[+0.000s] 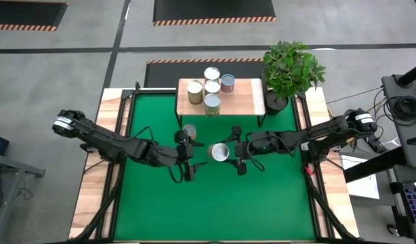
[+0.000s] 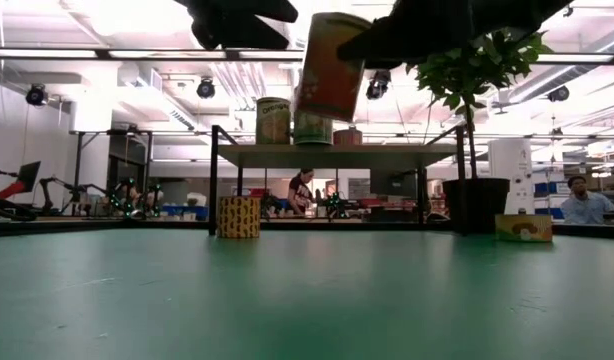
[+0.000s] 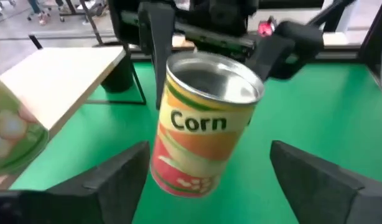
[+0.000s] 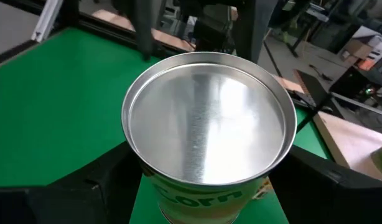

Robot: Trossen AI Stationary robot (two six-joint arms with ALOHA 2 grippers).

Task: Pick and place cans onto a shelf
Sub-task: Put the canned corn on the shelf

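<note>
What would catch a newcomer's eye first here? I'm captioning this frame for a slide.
The Corn can, gripped by the right gripper and held tilted in the air above the green table. The left gripper is open right beside it. Behind, five cans stand on the wooden shelf.

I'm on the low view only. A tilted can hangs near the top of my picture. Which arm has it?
Observer: The right gripper has it, shut on the corn can above the green table.
Operator: Where's the left one?
Observer: The left gripper faces the can from the other side, its fingers open and clear of it.
Operator: How many on the shelf?
Observer: From above, five cans stand on the shelf, grouped toward its left half.
</note>
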